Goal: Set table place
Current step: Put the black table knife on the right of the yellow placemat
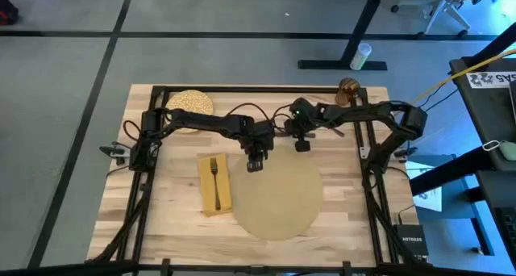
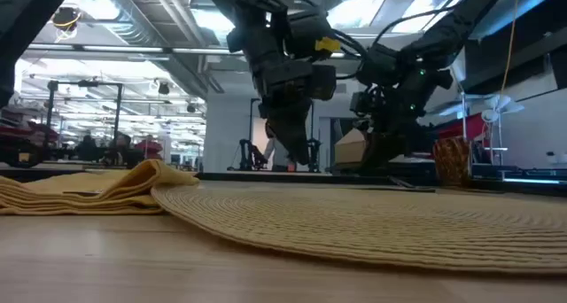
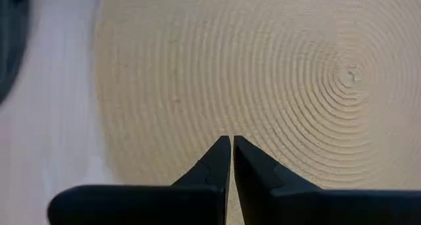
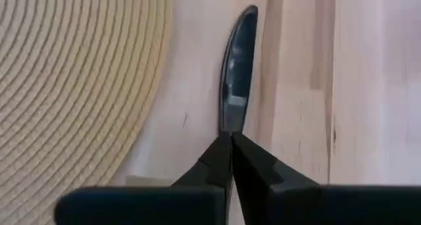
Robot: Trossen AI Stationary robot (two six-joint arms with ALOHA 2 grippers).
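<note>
Setting stage: cutlery placement, judged midway; placemat, napkin and fork are down, plate and glass are not yet placed.
Desk [image 1: 339,219]: light wood strips, black rail frame.
Placemat [image 1: 278,199]: round, tan, woven, lying flat near the desk middle, nothing on it.
Napkin [image 1: 214,183]: mustard, just beside the placemat on its left-arm side, edges about touching.
Fork [image 1: 215,181]: lying lengthwise on the napkin.
Plate [image 1: 189,106]: speckled, at the far corner on the left arm's side, well apart from the placemat.
Glass [image 1: 348,89]: amber, at the far edge on the right arm's side.
Knife [image 4: 234,80]: dark blade lying on bare wood just beside the placemat rim, seen in the right wrist view.
Left end effector [image 1: 255,163]: over the placemat's far edge, fingers pressed together, holding nothing.
Right end effector [image 1: 301,145]: just past the placemat's far rim, fingers closed at the knife's near end; a real grip on it cannot be told.
Spoon: not visible.
Next move, my guess: settle the knife beside the placemat opposite the fork, then fetch the plate to the mat centre.
</note>
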